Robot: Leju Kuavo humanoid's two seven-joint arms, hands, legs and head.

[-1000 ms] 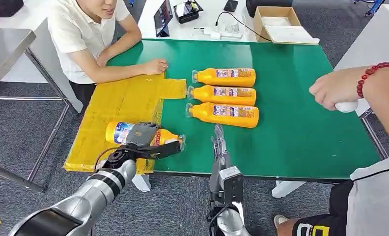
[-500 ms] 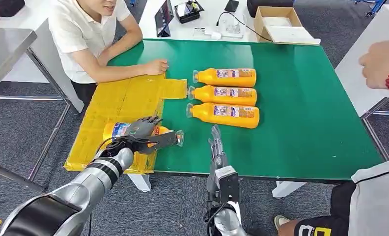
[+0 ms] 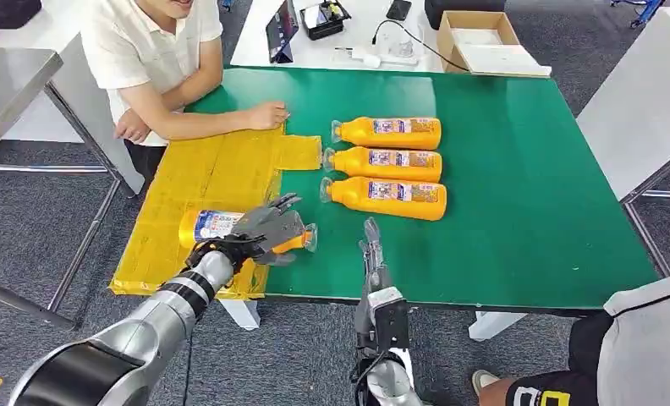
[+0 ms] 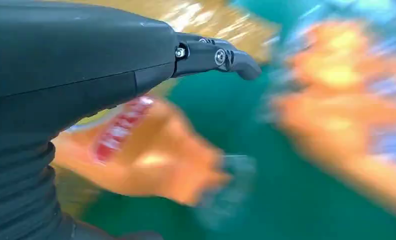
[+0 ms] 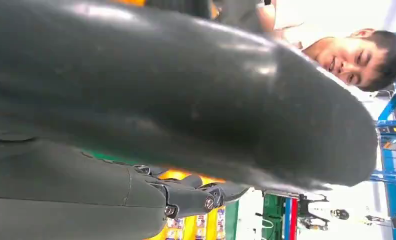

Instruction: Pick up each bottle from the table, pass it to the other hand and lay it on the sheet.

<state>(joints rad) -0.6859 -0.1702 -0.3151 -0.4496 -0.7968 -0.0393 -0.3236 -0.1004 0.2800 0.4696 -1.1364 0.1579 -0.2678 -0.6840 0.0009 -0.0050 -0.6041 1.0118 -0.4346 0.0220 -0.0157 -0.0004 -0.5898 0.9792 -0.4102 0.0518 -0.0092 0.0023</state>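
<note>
At lower left of the head view, the left hand (image 3: 268,228) spreads, fingers apart, over a laid-down bottle (image 3: 217,226) on the yellow sheet (image 3: 205,169), gripping nothing. The right hand (image 3: 372,245) hovers straight-fingered and empty at the table's (image 3: 518,194) near edge. The rigid, likely slick bottles look best gripped mid-body.

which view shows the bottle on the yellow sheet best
Head view: the bottle lies mostly on the sheet under the left hand. Left wrist view shows it close but blurred; right wrist view does not help.
</note>
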